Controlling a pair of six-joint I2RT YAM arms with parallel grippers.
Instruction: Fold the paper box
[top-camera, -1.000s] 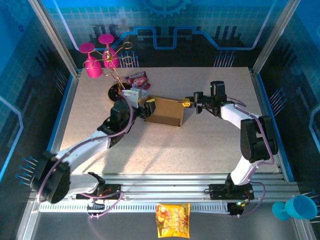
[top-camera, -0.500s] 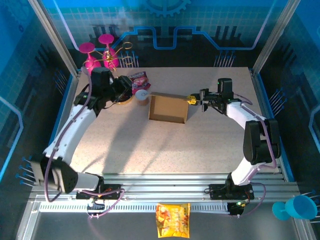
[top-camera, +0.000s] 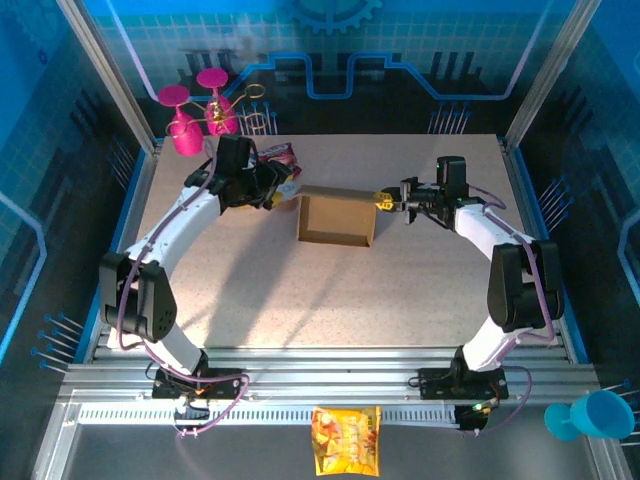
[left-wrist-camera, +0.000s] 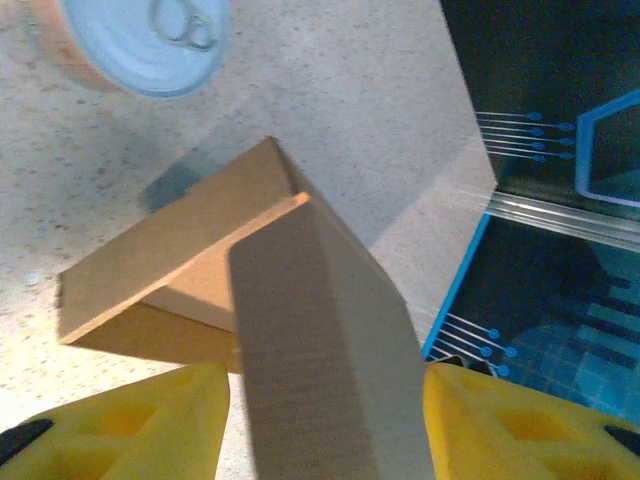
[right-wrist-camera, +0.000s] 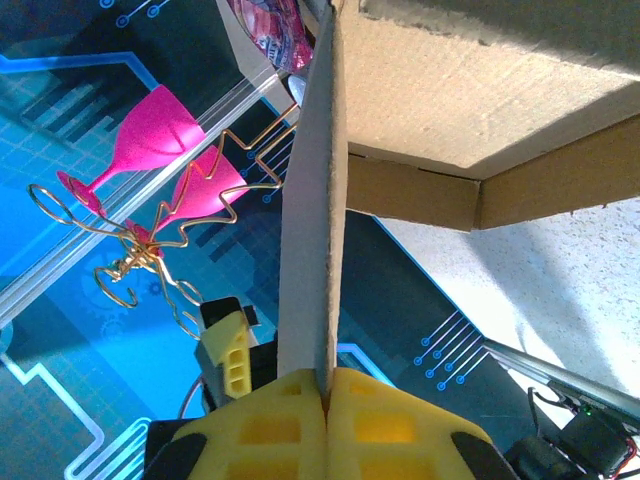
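Me and the paper box (top-camera: 335, 225)
My right gripper (right-wrist-camera: 325, 385) pinches its edge tight. My left gripper (left-wrist-camera: 325, 400) sits half open around a wall; I cannot tell if it squeezes.

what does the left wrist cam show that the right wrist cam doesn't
Left wrist, not right: a round tin with a pale blue pull-tab lid. Right wrist, not left: two pink plastic goblets with a gold wire rack. Both: the brown cardboard paper box on the speckled table, one flap flanked by the left gripper, its edge pinched shut in the right gripper.
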